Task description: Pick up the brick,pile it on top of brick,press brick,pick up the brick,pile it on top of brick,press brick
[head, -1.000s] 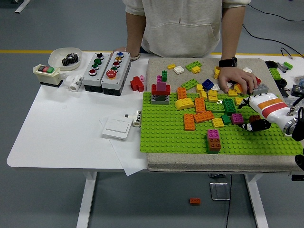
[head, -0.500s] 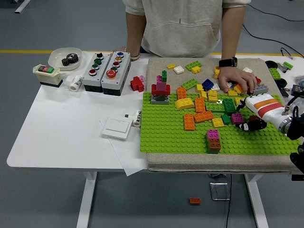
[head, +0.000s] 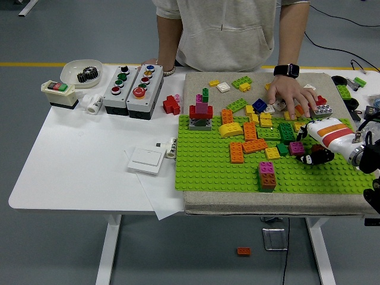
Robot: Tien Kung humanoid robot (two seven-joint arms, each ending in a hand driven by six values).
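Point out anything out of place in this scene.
One orange brick lies on the floor under the table, away from the other bricks on the green baseplate; it looks dropped. Nothing else stands out.

Grey-blue floor (head: pixel 59 249) stretching around a white table (head: pixel 77 172) standing on white legs (head: pixel 108 249), yellow line (head: pixel 35 64) running across the floor behind the table's far edge, black cables (head: pixel 350 21) trailing at top right, even light falling throughout
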